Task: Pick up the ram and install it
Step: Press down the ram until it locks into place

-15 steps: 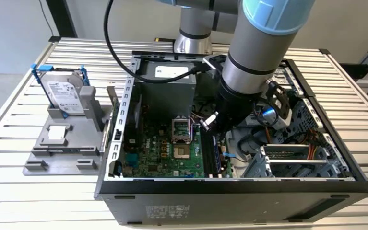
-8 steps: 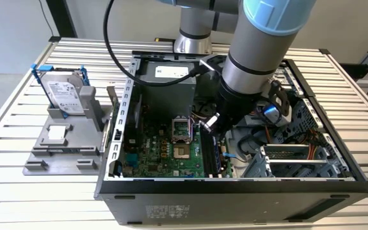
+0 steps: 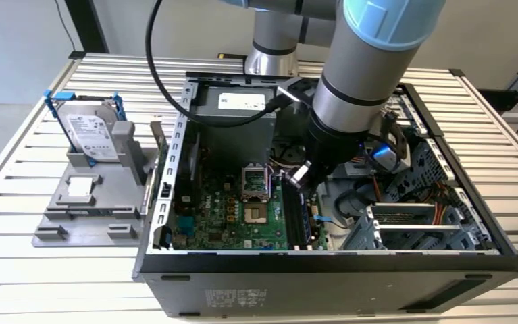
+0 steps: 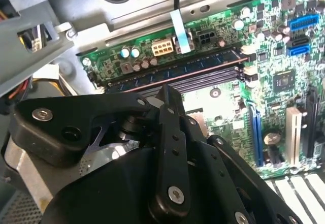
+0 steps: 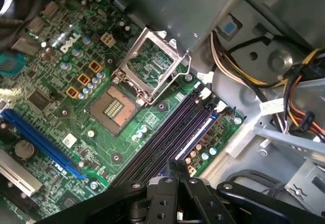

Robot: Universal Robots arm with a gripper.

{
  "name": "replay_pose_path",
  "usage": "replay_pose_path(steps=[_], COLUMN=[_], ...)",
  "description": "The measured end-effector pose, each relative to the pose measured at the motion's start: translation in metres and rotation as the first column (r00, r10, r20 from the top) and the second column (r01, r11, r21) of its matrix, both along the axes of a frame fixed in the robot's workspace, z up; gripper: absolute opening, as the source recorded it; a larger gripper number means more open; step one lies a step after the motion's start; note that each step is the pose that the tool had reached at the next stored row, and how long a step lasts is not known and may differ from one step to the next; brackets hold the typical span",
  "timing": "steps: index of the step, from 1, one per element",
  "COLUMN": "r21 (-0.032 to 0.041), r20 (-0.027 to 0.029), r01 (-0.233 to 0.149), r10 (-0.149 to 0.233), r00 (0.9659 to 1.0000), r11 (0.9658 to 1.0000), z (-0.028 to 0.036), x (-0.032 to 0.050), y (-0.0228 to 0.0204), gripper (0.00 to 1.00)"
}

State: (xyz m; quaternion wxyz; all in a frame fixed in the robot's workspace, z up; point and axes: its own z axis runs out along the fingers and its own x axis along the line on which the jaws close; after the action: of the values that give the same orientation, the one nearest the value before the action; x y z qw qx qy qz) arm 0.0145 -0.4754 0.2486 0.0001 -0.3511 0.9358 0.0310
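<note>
- Pincer [image 3: 298, 181]: hanging from the single arm, reaching down inside the open computer case [image 3: 331, 270]. In both wrist views [image 4: 169, 93] [image 5: 177, 169] the black fingers are lying pressed together with nothing showing between them.
- Ram [image 4: 172, 70]: sitting on edge along the bank of memory slots [image 5: 162, 142], in the outermost slot, beside the board's edge. In the first wrist view [image 5: 195, 138] it is showing as a dark strip with bluish marks.
- Key relation: the ram is lying just beyond and below the pincer tip, near it. Whether tip and stick are touching cannot be told.
- Long axis: the ram [image 3: 312, 219] is running near to far in the exterior view, in line with the slots. The pincer is standing over the far part of the bank.
- Surface: the green motherboard [image 3: 231, 216] is lying flat in the case floor, with the open processor socket [image 5: 118, 107] lying beside the slots, to the exterior view's left.
- Room: tight by my judgement. Bundled cables [image 5: 244, 76] and grey metal framing are crowding the side beyond the ram.
- Outward: the case is resting on a slatted counter [image 3: 61, 270]. A hard drive [image 3: 88, 128] is standing in a grey holder to the exterior view's left, well apart.
</note>
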Motion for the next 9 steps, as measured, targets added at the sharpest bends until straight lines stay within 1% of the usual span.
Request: replay_pose_path(steps=[4,9], r21=[0.0029,0.0057], r20=[0.0016,0.002], r01=[-0.047,-0.099], r10=[0.047,0.099], r00=[0.9989,0.9951], r11=[0.9989,0.9951], z=[0.0,0.0001], x=[0.0,0.0004], y=[0.0,0.0], gripper=[0.0,0.0])
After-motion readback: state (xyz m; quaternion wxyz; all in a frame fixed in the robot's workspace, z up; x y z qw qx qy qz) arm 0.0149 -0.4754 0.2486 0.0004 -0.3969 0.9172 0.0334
